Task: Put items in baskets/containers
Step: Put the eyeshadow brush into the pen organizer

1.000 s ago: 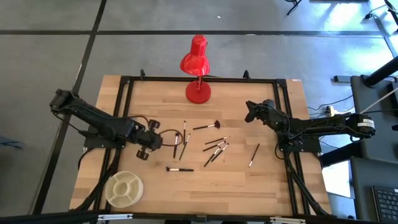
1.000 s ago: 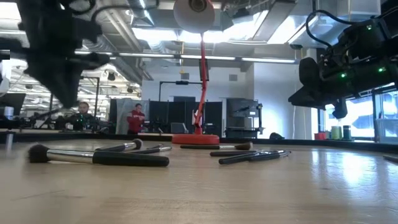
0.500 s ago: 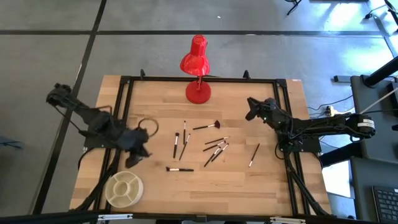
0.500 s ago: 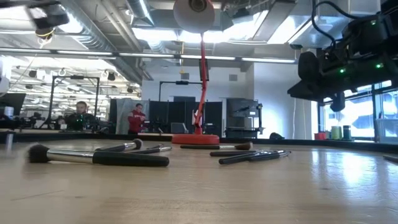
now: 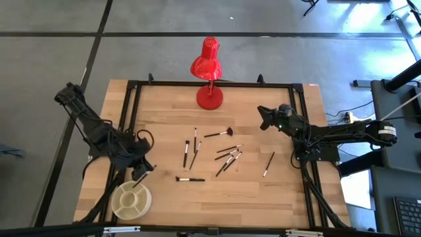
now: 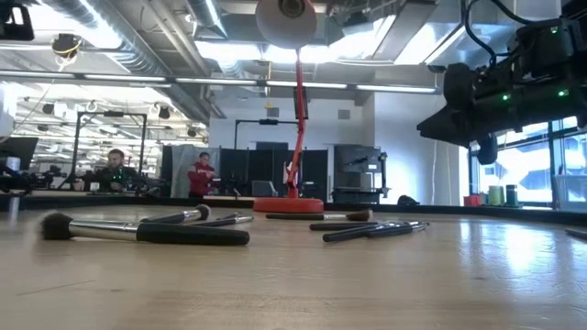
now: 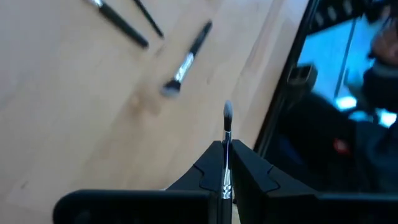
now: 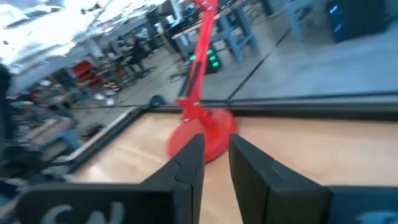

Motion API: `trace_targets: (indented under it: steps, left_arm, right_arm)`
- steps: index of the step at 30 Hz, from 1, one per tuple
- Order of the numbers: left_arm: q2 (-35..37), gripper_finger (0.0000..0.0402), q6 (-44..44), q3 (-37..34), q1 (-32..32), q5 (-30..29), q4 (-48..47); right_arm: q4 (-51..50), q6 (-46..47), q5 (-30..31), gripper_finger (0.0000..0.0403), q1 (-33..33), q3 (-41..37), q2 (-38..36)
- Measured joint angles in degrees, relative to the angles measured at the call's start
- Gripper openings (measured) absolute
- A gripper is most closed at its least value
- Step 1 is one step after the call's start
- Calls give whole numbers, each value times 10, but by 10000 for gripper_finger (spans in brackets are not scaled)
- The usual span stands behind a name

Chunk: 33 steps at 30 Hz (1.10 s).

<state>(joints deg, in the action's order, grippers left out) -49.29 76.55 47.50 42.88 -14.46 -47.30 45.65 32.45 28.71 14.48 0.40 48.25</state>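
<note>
High view: nine loose brushes (image 5: 190, 179) (one dish (image 5: 131, 200))

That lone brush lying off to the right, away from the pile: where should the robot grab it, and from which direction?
Probably mid-handle, coming straight down from above. The brush lies flat on the table, nearly lengthwise, with bare wood all around, so fingers could straddle its thin handle crosswise. The right gripper is the nearer; the left gripper holds another brush by the dish.

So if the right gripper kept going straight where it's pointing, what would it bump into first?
Probably the red lamp. The right gripper points at the lamp's round base in its wrist view, with only bare table between. Depth is hard to judge, and it may pass above.
</note>
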Motion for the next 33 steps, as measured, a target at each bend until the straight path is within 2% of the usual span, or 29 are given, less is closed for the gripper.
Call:
trace_targets:
  steps: [2,6,9,14,19,25,33]
  left_arm:
    - [0,18,-8,2,8,-26,0]
    - [-8,18,-82,2,33,-100,0]
    - [-18,18,-127,2,69,-164,3]
    - [-43,18,-169,2,143,-229,32]
    - [-62,18,-72,2,218,-321,37]
    - [-111,18,23,2,299,-383,37]
    - [-150,18,37,2,365,-493,34]
  right_arm:
    - [-1,11,-30,74,0,0,0]
    - [-34,54,-119,74,-21,0,0]
    - [-80,75,-143,74,-60,0,0]
    - [-59,120,-107,74,-100,0,-2]
    - [-9,119,-101,74,-153,0,-2]
    - [-20,106,-55,74,-202,0,-2]
    - [-23,101,-7,74,-212,0,-2]
